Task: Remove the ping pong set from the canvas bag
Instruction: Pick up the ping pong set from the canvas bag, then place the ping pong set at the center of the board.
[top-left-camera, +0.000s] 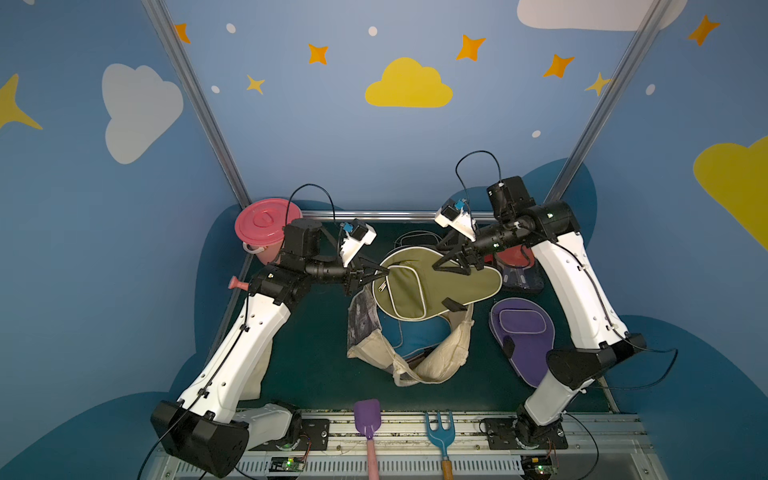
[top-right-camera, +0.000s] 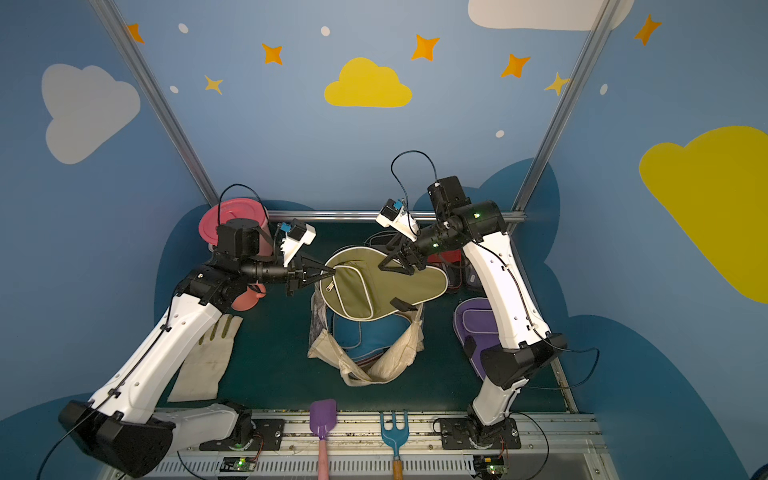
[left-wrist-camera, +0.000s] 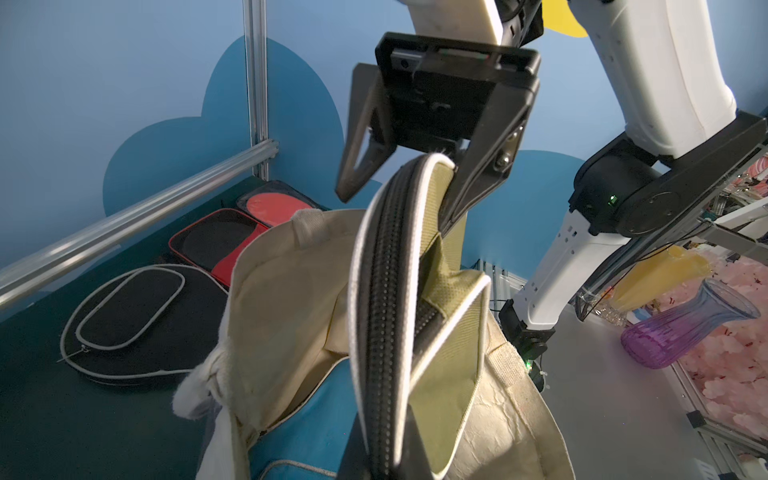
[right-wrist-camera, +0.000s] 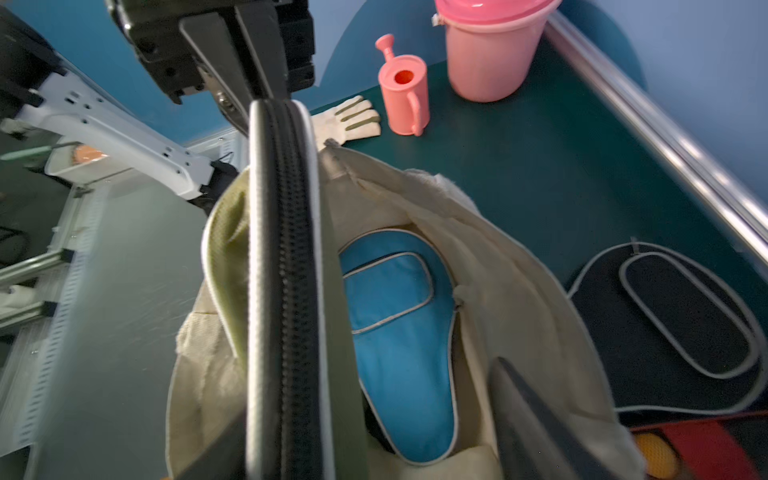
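Starting at your end of the table: the canvas bag (top-left-camera: 432, 365) sits slumped open in the middle of the mat. The blue case (right-wrist-camera: 399, 332) lies flat down inside it, so that one's yet to come out.

Right above the bag's mouth hangs the olive case (top-left-camera: 440, 286), held up off the mat by its rim. Your left gripper (top-left-camera: 385, 272) is clamped tight on the zip seam at the wide end, and that's the only real hold you've got. The right gripper (left-wrist-camera: 397, 205) straddles the far edge with its jaws partly apart. One finger rests against the fabric and its mate stands clear, so it's gripping nothing.

My take: don't ease off the left until the right is properly pinched on, otherwise the case likely drops straight back into the bag. Bite the stiff piped seam, not the loose pocket flap. The black tab (top-left-camera: 455, 305) on the case's near edge hangs just over the bag's rim. I'd go up before going sideways, or it could snag the cream fabric and drag the whole bag along.

For a landing spot, the purple case (top-left-camera: 523, 332) lies on the mat on your right arm's side. Further back are the black case (left-wrist-camera: 137, 324) and the red-paddle packs (left-wrist-camera: 224, 245). Set it down near those, well apart from the bag.
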